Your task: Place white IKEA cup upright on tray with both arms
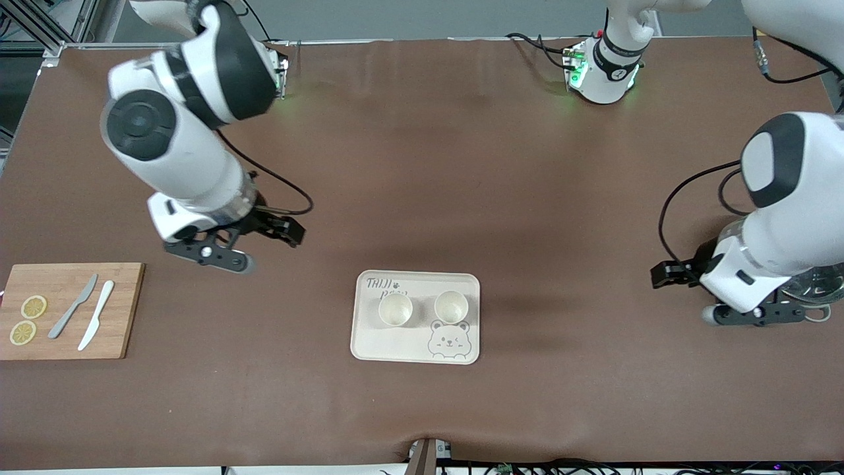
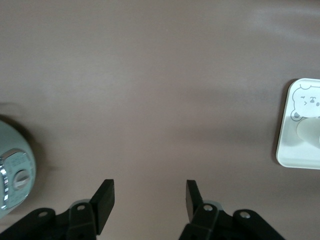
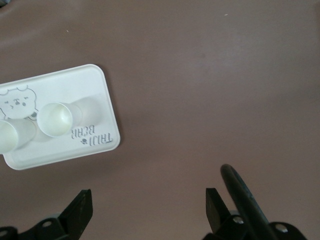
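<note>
**Cups on tray, both grippers empty and clear**

Worktop, brown, matt, faintly creased, fills the scene. Both arms are held up and away from the middle; by the look of things, both are still drawing back. The right gripper hangs over bare worktop between the cutting board and the tray, fingers spread wide w/ nothing between them, as the right wrist view shows. The left gripper hangs over bare worktop toward the left arm's end, beside a rounded pale object w/ a metal fitting; its fingers are set moderately apart and are empty.

The tray is cream, rectangular, round-cornered, w/ a low raised rim, a grey bear face and lettering. Two white cups stand upright in it, side by side, mouths up: one cup toward the right arm's end, the other cup toward the left arm's, just above the bear. Smooth, slightly tapered walls are seen; interiors look off-white and empty. The task appears done, or very nearly.

Risks from here: the cups look light and narrow-based, so either could be tipped if brushed by a gripper re-entering low over the tray. The tray may slide if its rim is nudged, since it is only resting on the worktop.

On the bamboo board lie two lemon slices, a grey knife and a white knife, well apart from the tray.
</note>
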Motion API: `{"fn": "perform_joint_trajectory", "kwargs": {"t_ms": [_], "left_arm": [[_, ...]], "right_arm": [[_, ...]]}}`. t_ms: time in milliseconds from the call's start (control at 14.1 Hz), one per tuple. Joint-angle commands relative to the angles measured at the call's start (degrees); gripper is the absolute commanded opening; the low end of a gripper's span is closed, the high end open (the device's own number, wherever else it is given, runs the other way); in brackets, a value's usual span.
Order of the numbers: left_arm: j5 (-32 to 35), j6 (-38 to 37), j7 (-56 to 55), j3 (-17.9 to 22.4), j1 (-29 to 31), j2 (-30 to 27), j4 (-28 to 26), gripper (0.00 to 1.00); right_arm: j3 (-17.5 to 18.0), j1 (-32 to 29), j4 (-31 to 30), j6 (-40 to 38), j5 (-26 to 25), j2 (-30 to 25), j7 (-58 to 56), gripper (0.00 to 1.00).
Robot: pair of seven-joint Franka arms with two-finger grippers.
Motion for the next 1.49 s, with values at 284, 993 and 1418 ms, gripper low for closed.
{"fn": "perform_joint_trajectory", "kwargs": {"t_ms": [284,993,1418], "left_arm": [[-0.3,-6.6,1.0,0.1,0.7,-8.1,-1.7,0.66],[-0.1,-9.6,4.9,-0.3,4.7,-21.0,-8.3,0.66],[0.0,-8.1,8.6,-0.5,7.7,-21.8,-8.2,0.67]], "right_arm": [[0.4,-8.8,-1.1,-3.2,0.9,-5.1,-15.4,1.0],[0.4,-20.1,-1.2,-6.2,-0.1,-8.4,-32.4,1.0],[0.3,-25.0,-1.4,-5.8,-1.6,-9.0,-37.5,1.0]]}}
